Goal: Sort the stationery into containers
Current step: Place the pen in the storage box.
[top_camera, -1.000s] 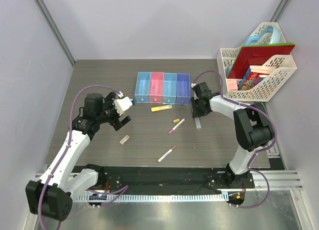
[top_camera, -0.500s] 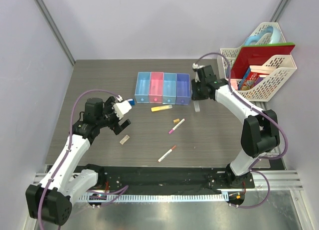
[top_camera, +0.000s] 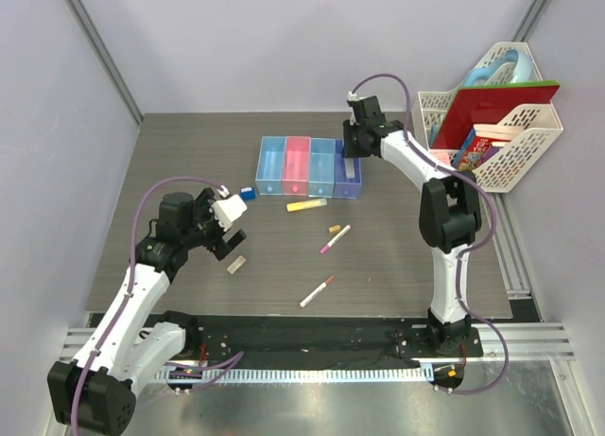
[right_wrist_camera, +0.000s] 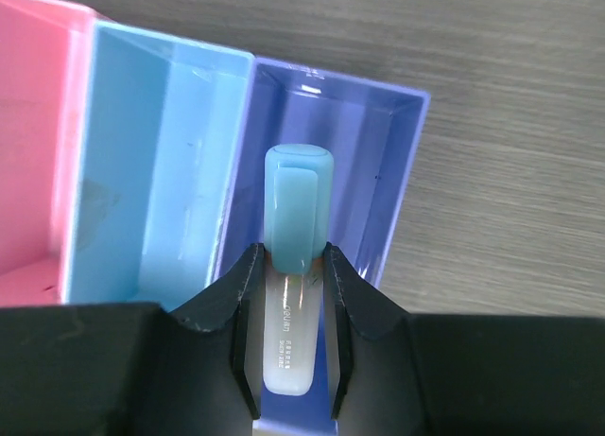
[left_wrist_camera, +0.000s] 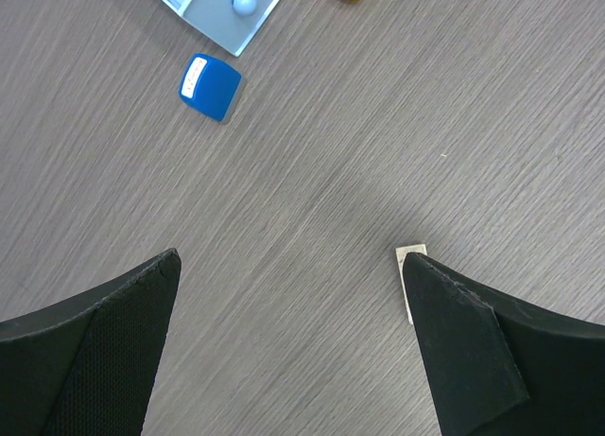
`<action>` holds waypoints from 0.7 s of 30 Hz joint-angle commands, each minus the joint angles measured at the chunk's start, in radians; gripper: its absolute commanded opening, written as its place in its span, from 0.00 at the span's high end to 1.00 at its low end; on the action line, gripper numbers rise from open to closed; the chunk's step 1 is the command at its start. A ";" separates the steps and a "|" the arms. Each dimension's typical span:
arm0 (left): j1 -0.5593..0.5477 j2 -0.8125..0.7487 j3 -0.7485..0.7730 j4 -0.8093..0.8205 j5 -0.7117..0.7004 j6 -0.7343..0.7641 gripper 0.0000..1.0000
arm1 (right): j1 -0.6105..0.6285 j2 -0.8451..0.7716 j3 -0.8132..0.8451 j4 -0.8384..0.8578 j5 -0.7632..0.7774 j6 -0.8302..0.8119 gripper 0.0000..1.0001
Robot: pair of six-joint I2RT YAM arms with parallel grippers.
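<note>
Right gripper (top_camera: 352, 159): clamped on blue-capped marker (right_wrist_camera: 296, 214); carried since a second before from the table right of the bins (top_camera: 307, 166) to directly over the purple bin (right_wrist_camera: 402, 162), cap pointing at its far wall.
Left gripper (left_wrist_camera: 288, 266): fingers wide apart, nothing held; drawn back from the blue cube (left_wrist_camera: 210, 86), hovering over the beige eraser (left_wrist_camera: 412, 259), which was just beside one finger.
Blue cube: on the table by the corner of the light blue end bin, no longer half hidden from above.
Yellow highlighter (top_camera: 306, 206), two pens (top_camera: 335, 238), tan eraser (top_camera: 334, 229): unmoved, on the table in front of the bins.
</note>
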 commanded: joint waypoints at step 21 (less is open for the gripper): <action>-0.003 -0.017 -0.012 0.026 -0.001 -0.020 0.00 | 0.017 0.054 0.060 0.059 0.012 -0.014 0.48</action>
